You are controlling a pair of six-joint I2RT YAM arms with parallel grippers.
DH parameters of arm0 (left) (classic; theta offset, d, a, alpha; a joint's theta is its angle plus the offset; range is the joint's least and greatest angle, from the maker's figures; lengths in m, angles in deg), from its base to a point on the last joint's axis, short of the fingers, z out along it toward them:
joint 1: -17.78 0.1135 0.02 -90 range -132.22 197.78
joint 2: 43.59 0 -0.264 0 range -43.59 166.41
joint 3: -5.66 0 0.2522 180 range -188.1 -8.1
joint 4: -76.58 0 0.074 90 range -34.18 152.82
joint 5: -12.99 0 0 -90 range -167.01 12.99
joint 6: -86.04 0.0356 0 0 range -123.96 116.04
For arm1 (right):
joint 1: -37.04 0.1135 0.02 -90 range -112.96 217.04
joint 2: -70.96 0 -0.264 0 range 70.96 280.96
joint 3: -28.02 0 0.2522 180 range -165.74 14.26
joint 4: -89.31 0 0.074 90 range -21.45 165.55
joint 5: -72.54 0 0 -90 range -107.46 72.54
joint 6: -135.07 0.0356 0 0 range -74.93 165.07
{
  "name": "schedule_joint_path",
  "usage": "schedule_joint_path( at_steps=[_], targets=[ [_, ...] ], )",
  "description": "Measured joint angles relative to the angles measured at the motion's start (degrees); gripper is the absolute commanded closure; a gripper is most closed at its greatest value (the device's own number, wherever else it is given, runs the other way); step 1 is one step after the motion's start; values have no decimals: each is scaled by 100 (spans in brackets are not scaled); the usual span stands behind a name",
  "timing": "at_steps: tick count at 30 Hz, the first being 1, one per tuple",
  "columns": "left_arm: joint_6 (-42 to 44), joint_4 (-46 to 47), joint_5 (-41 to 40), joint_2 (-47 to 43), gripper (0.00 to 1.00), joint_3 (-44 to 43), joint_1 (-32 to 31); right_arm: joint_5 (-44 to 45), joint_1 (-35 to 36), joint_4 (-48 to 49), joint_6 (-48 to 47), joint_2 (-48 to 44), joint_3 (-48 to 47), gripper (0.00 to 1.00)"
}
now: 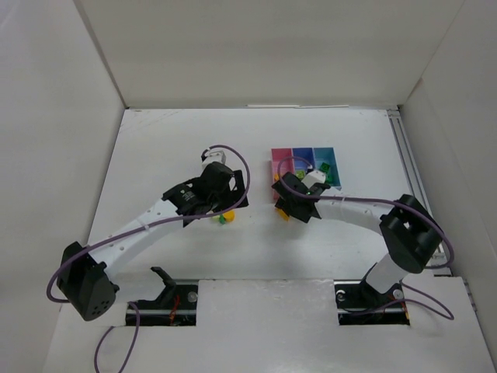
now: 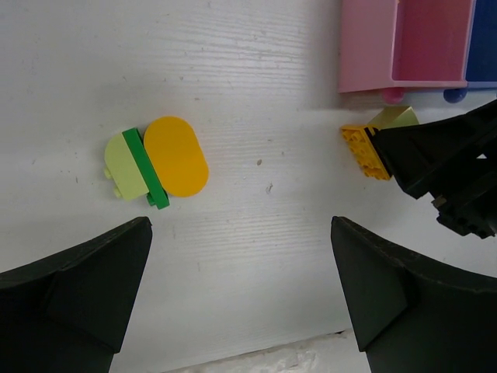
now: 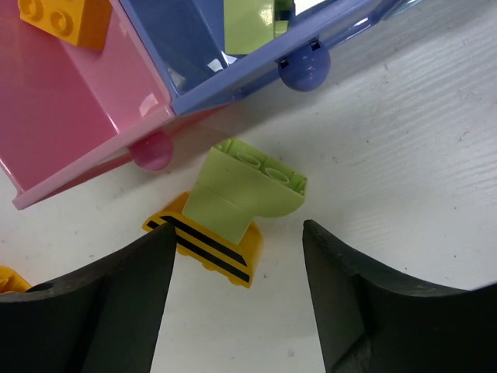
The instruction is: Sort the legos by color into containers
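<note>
Your right gripper (image 3: 238, 233) gapes wide, a pale yellow-green plastic brick (image 3: 245, 190) between its jaws, just short of the pink plastic bin (image 3: 85, 116). Your left gripper (image 2: 241, 225), equally wide, has a flat orange rounded brick (image 2: 177, 155) ahead of its jaws.

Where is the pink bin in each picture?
Top external: the pink bin is near the centre.
Left wrist: top right corner.
Right wrist: upper left.
Shared landmark: the yellow brick on the table just by its foot.
</note>
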Motion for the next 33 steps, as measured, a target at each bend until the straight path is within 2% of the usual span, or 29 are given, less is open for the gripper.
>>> schedule_joint_path(
  at_steps=[5, 14, 15, 18, 21, 28, 33],
  targets=[
    [39, 2, 2, -85, 0, 98, 0, 4, -55, 101, 105, 63, -26, 36],
    [57, 22, 0, -201, 0, 162, 0, 22, -286, 118, 125, 291, -111, 36],
    [57, 22, 0, -210, 0, 162, 0, 31, -299, 79, 116, 313, -116, 39],
    [59, 24, 0, -238, 0, 162, 0, 61, -332, -44, 17, 376, -177, 58],
    [85, 26, 2, -238, 0, 162, 0, 68, -334, -131, -74, 404, -260, 67],
    [221, 120, 101, -238, 0, 162, 0, 70, -302, -382, -387, 291, -282, 72],
    [498, 509, 590, -323, 0, 297, 0, -37, -243, -337, -669, -396, -256, 74]
  ],
)
